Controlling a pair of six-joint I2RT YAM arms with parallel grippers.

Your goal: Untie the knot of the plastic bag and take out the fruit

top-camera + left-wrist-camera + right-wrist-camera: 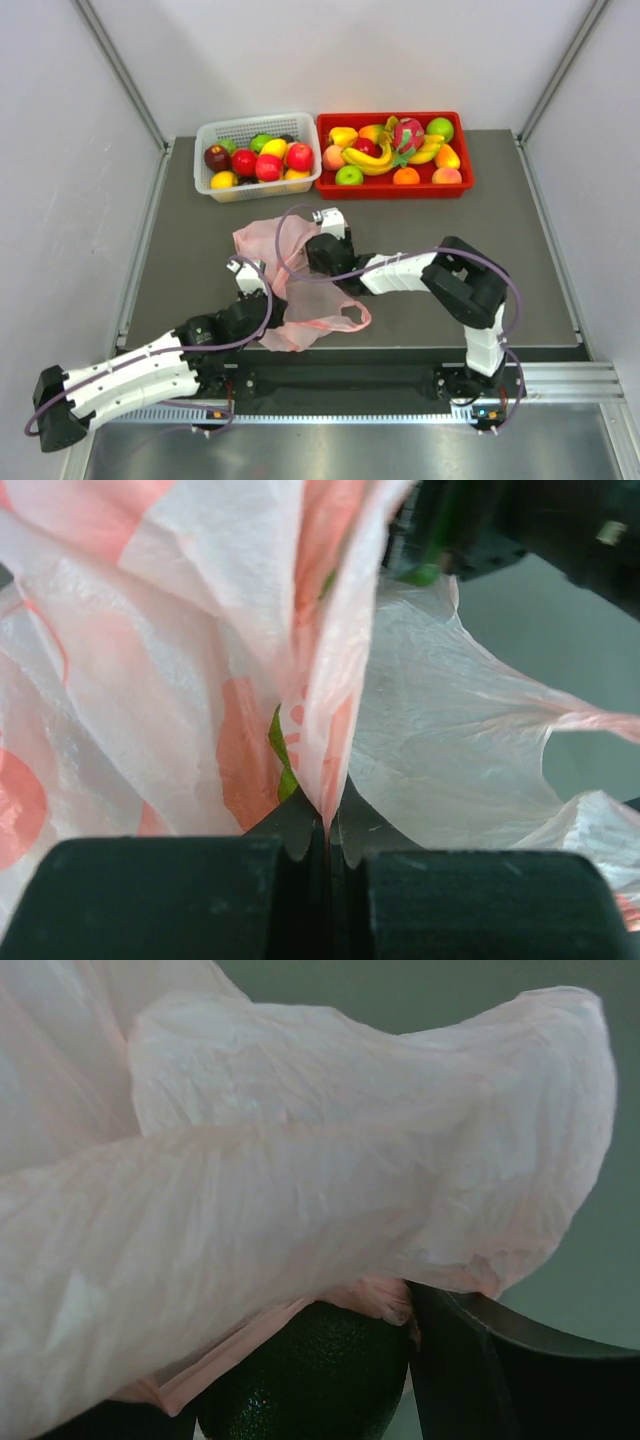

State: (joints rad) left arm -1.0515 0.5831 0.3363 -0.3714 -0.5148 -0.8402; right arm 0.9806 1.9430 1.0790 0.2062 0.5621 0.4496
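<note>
Left wrist: left gripper (pixel 328 832) clamped on plastic bag (pixel 180 670), likely to hold its mouth up.
Right wrist: right gripper (pixel 290 1410) at green fruit (pixel 310 1360), lower centre; grip unclear.

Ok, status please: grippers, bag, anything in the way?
Left gripper shut on plastic bag. Right gripper straddling dark green fruit, grip unclear. Plastic draped over fruit.

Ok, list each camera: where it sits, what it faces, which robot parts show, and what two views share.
Top external: above and behind the bases, looking down at the table; left arm and right arm reach the plastic bag.
Left wrist: on the left arm, facing along the left gripper, shut on a fold of bag.
Right wrist: on the right arm, facing draped bag and a dark green fruit beside one finger.
Shared: both wrist views show the bag close up.
</note>
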